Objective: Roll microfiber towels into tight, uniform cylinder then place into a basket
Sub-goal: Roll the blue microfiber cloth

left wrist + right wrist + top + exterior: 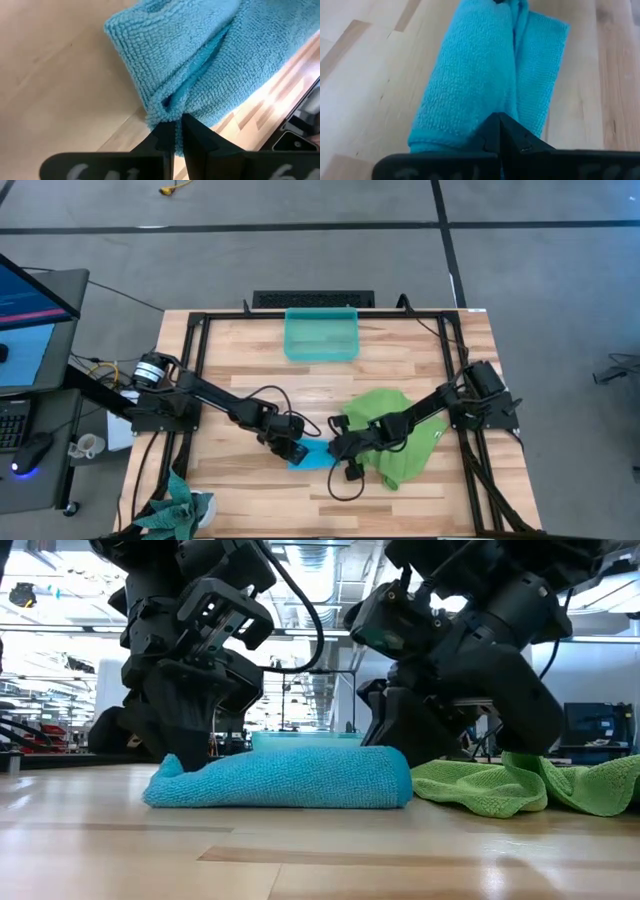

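The arms hide most of the blue towel (312, 457) and part of the green towel (392, 442) from above.

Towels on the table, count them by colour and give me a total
Blue towel: 1, rolled, pinched at either end by the left pincer and right pincer
Green towel: 1, loose
Dark teal towel: 1, in the white container
Total: 3

The rolled towel (280, 778) is bright sky blue with a fine looped nap. The second towel (395, 435) is lime green. The basket (321, 335) is translucent teal-green. The worktop (300, 390) shows pale wood strips, framed in black. Both arms are dark.
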